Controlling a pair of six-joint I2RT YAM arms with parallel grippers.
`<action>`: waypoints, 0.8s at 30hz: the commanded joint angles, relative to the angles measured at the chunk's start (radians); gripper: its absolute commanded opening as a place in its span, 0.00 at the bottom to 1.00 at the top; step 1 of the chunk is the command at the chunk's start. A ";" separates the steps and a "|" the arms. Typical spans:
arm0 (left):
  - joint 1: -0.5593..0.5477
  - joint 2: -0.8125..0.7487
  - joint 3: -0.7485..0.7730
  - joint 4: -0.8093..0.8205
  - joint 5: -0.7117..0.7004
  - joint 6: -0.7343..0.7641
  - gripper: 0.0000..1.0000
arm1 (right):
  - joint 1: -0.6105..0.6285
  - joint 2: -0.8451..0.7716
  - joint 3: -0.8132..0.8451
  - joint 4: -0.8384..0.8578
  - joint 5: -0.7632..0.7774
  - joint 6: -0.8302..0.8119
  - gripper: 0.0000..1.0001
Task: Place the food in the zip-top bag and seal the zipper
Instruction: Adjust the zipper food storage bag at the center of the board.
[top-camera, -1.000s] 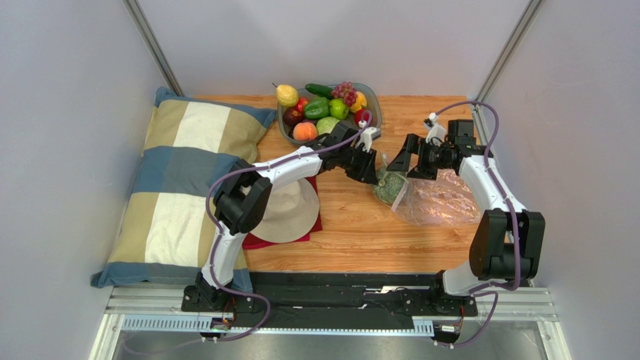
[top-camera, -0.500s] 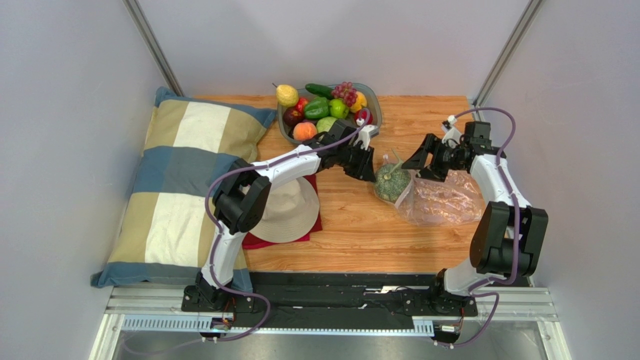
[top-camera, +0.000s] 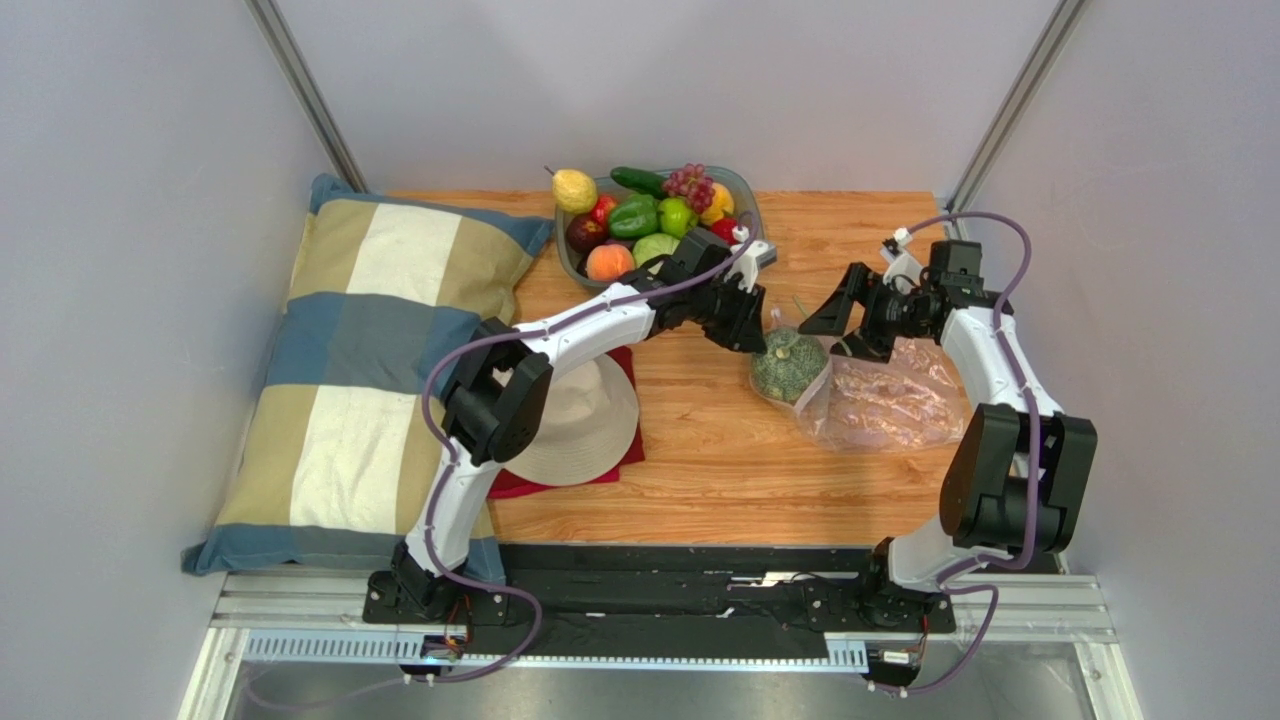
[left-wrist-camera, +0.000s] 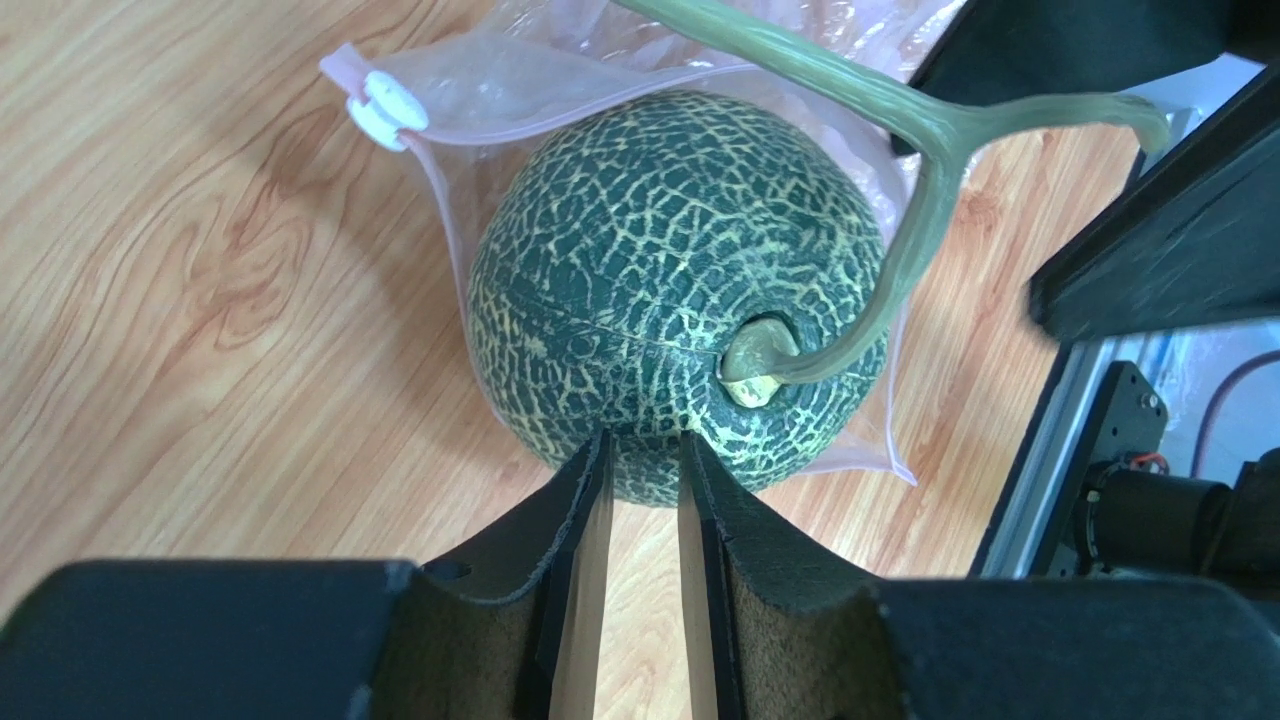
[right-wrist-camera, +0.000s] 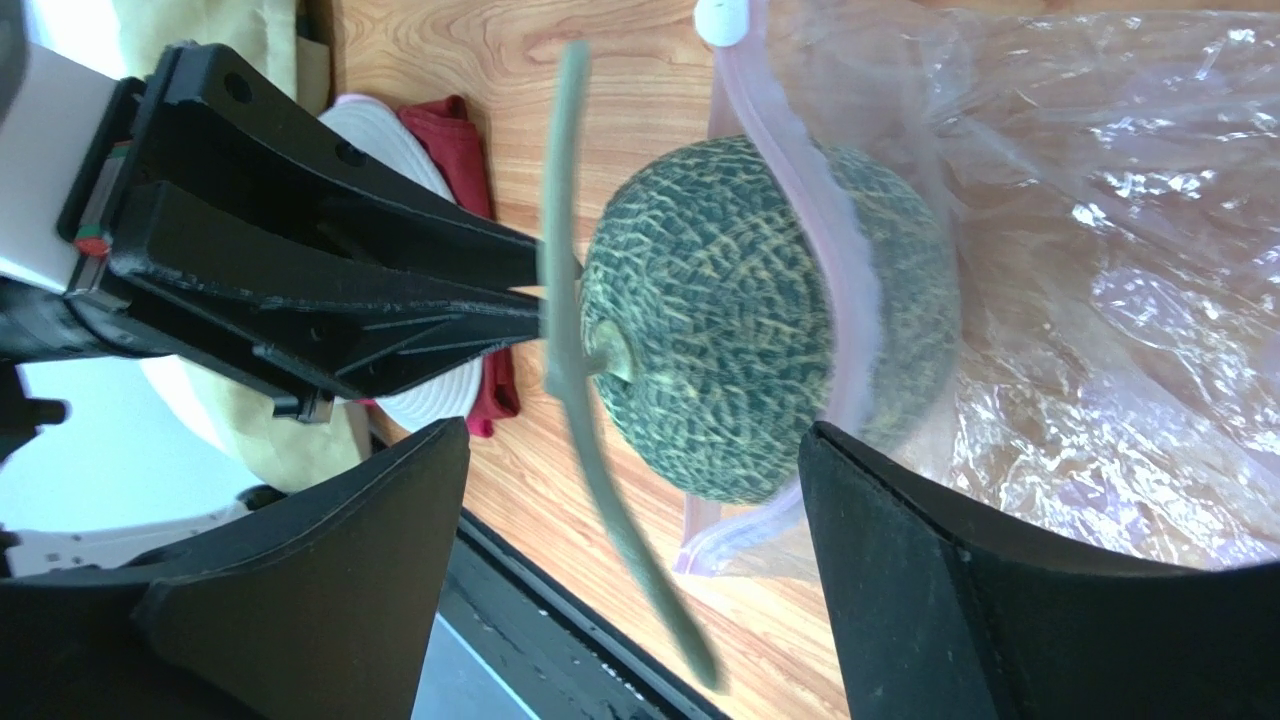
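A round, dark-green netted melon (left-wrist-camera: 661, 285) with a long pale-green stem (left-wrist-camera: 920, 165) sits in the mouth of a clear, crinkly zip-top plastic bag (top-camera: 899, 402) lying on a wooden table (top-camera: 706, 458). Part of the melon is inside the bag and its stem end sticks out. The bag's thin pink zipper strip (right-wrist-camera: 824, 225) wraps around the melon, with a white slider (left-wrist-camera: 388, 108) at 1 end. Just outside the bag mouth, the left gripper (left-wrist-camera: 643, 450) has its 2 fingers almost pressed together. It grips nothing, and its tips rest against the melon. Above the bag, near its mouth, the right gripper (right-wrist-camera: 634, 432) has its 2 fingers spread wide, clear of the melon. Beyond the bag, a grey oval bowl (top-camera: 756, 225) holds more colourful fruit and vegetables.
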 joint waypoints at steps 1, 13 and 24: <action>-0.040 0.021 0.085 -0.040 -0.021 0.081 0.31 | 0.035 -0.030 0.045 -0.031 0.061 -0.067 0.82; -0.008 -0.055 -0.017 0.098 0.014 0.036 0.36 | 0.038 0.020 0.019 -0.067 0.245 -0.266 0.00; 0.020 0.012 0.136 0.100 -0.095 -0.113 0.74 | 0.061 -0.026 -0.022 -0.105 0.214 -0.424 0.00</action>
